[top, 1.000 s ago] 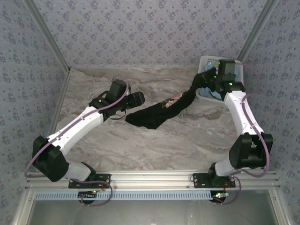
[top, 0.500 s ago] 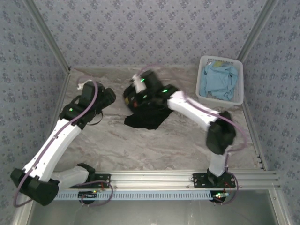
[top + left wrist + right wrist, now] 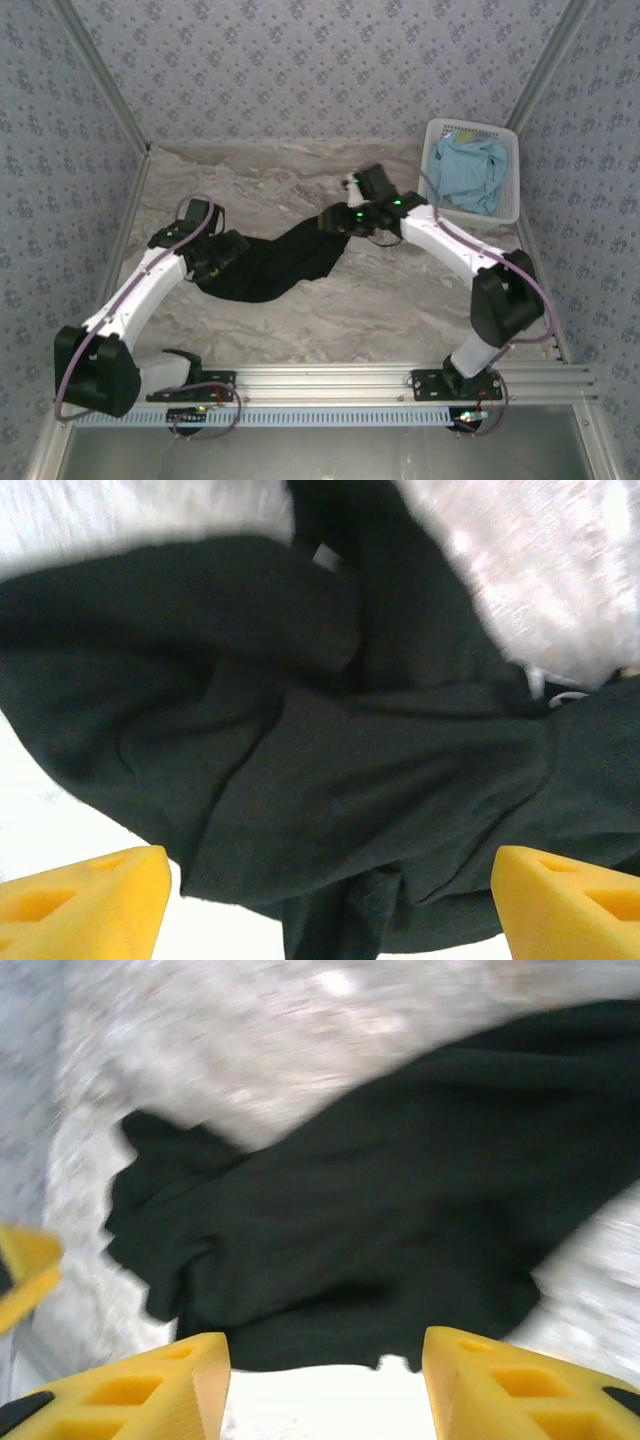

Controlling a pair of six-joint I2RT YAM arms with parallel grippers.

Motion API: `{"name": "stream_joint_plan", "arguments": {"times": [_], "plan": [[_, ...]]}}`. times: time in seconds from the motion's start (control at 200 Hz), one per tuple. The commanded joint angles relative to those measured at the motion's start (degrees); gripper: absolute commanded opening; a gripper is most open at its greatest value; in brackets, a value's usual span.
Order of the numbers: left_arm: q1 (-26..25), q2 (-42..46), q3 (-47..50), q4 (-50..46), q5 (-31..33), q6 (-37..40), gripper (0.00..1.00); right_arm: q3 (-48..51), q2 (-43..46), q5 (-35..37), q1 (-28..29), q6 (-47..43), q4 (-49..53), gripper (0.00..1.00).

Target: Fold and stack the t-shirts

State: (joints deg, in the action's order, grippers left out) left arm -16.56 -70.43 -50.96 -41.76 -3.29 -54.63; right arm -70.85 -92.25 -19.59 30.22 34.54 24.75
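Left claw (image 3: 222, 262): fingers spread wide, nothing gripped, over left end of black t-shirt (image 3: 270, 265). Black t-shirt: bunched in a long strip on counter (image 3: 330, 320). Right claw (image 3: 335, 220): fingers apart, nothing gripped, at right end of black t-shirt. Light blue t-shirt (image 3: 465, 175): crumpled in white basket (image 3: 468, 126), well right of black t-shirt.

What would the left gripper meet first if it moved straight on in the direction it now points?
The black t-shirt, bunched just ahead of the open fingers of the left gripper. Depth is unclear, but nothing seems to stand between them.
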Motion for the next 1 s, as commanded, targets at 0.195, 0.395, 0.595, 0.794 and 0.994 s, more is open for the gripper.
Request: {"name": "stream_joint_plan", "arguments": {"times": [0.195,0.395,0.595,0.794,0.994], "plan": [[-10.1,-3.2,6.1,4.7,-7.1,-14.8,0.82,11.4,-4.4,-1.3,-0.8,21.4,-6.5,0.58],[-12.7,-7.0,6.7,6.8,-7.4,-15.7,0.72,12.0,-8.7,-2.4,-1.0,29.2,-12.9,0.58],[-12.4,-10.0,6.0,10.0,-2.9,-12.9,0.38,10.1,-12.1,-2.3,-1.0,32.1,-16.7,0.54],[-10.8,-8.8,2.3,9.1,0.2,-9.8,0.0,10.1,-12.7,-1.1,-0.8,35.0,-19.1,0.16],[-6.2,-0.8,-4.8,4.5,2.7,-6.0,0.0,3.1,-5.1,8.0,-0.9,25.5,-9.7,0.0]]}}
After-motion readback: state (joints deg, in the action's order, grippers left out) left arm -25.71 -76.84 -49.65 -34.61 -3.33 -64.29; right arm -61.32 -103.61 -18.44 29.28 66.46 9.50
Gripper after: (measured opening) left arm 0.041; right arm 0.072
